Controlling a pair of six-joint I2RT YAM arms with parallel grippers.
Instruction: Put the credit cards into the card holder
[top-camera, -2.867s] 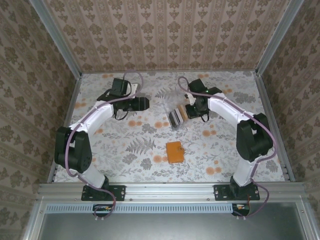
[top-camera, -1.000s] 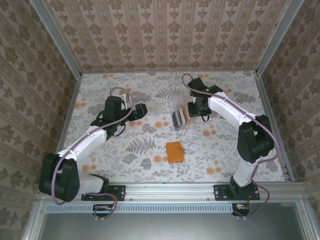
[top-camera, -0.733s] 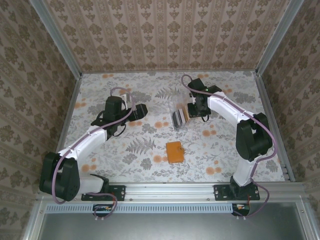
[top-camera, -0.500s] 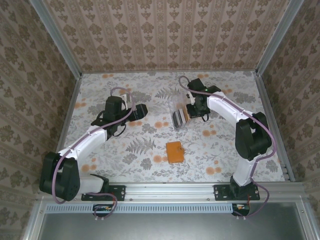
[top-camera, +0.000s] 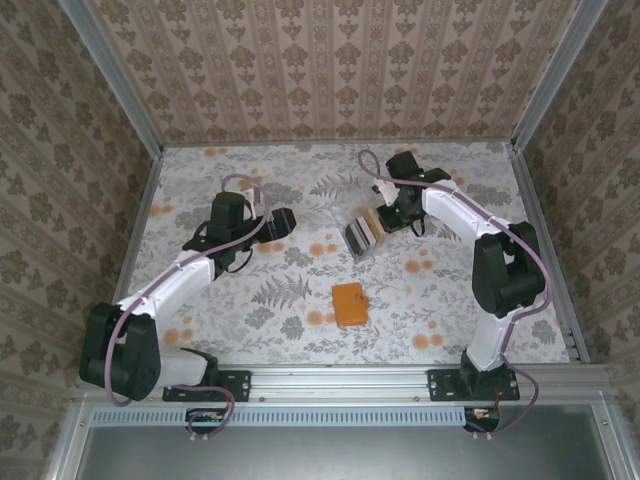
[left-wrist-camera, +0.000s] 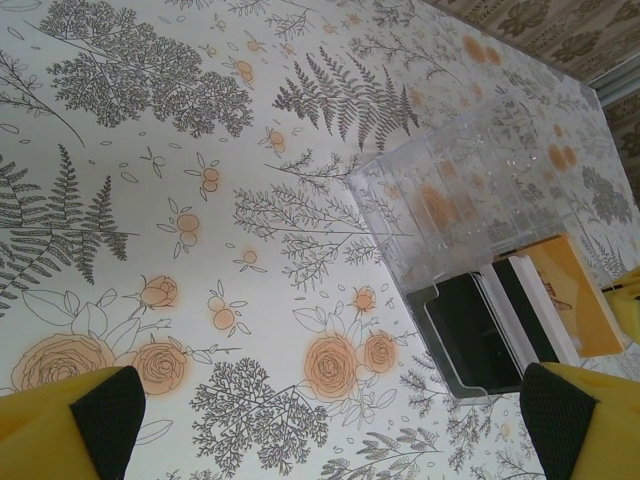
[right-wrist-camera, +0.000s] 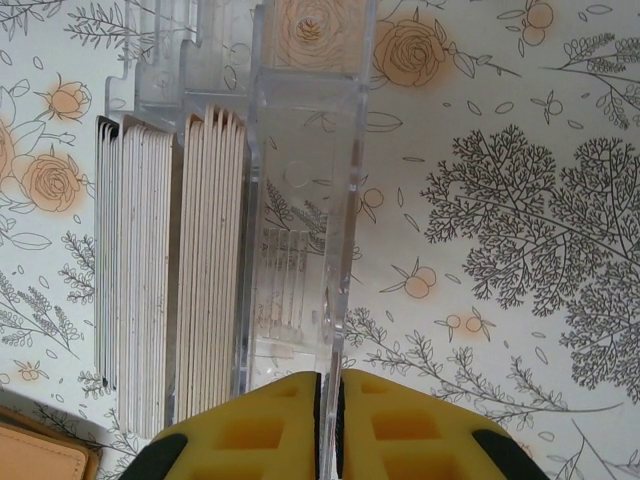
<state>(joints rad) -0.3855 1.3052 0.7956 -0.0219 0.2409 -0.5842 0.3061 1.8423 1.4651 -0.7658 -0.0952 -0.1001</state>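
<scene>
Credit cards (right-wrist-camera: 212, 260), edge-up in a clear box (right-wrist-camera: 300, 200), look light, stiff, slick, likely best pinched by exposed edges; right fingers (right-wrist-camera: 260, 428) together, left fingers (left-wrist-camera: 40, 435) apart.

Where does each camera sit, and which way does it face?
Top external: above and behind the arms, looking down on the table; both arms show.
Left wrist: on the left arm, facing the clear box; left gripper, fingertips wide apart in the bottom corners.
Right wrist: on the right arm, close over the box; right gripper shut on its clear wall.
Shared: all three see the box and its credit cards.
</scene>
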